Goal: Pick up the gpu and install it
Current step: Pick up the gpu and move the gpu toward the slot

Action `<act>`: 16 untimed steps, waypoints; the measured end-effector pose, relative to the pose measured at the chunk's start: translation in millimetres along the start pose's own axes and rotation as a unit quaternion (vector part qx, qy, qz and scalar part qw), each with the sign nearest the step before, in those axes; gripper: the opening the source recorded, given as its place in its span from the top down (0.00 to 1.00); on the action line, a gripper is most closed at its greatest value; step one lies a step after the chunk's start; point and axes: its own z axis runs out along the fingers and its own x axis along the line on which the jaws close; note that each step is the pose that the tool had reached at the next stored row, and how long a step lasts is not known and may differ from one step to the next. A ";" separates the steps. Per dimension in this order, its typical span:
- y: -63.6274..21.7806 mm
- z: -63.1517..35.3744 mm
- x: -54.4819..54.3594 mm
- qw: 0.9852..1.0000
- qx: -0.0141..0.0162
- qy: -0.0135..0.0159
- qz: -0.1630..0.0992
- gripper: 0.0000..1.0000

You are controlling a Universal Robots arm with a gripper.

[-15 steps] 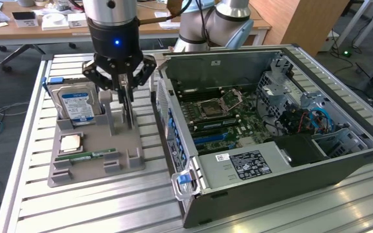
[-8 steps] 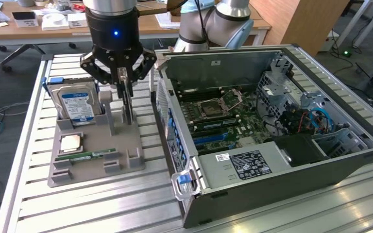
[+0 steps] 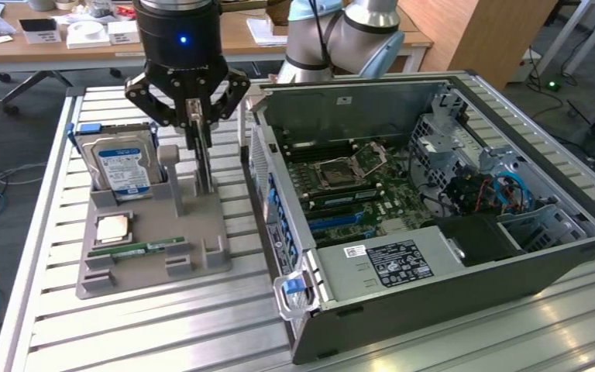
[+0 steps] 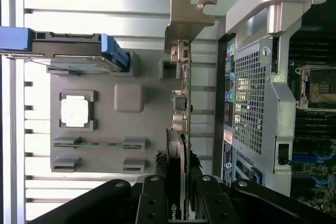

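The tool [image 3: 199,141] hangs over the grey holder [image 3: 202,260] on the slatted desk [image 3: 132,333]; its fingers [image 4: 155,198] are drawn narrow and clamp the gpu [image 3: 205,172], one on each face; the gpu stands upright on edge in the holder, just beside the open computer case [image 3: 411,263]; a hard drive [image 3: 122,167], a processor [image 3: 111,227] and a RAM stick [image 3: 137,249] sit in the same holder.

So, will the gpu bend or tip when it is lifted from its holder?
The gpu is likely stiff, being a flat board with a metal bracket. Standing on edge in the gray holder, it could tip sideways.
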 end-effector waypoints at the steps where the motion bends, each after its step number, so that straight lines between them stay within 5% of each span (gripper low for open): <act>1: 0.0 -1.0 0.0 1.000 0.000 0.000 0.000 0.74; 16: 0.2 -4.8 -0.1 1.000 0.000 0.000 0.000 0.74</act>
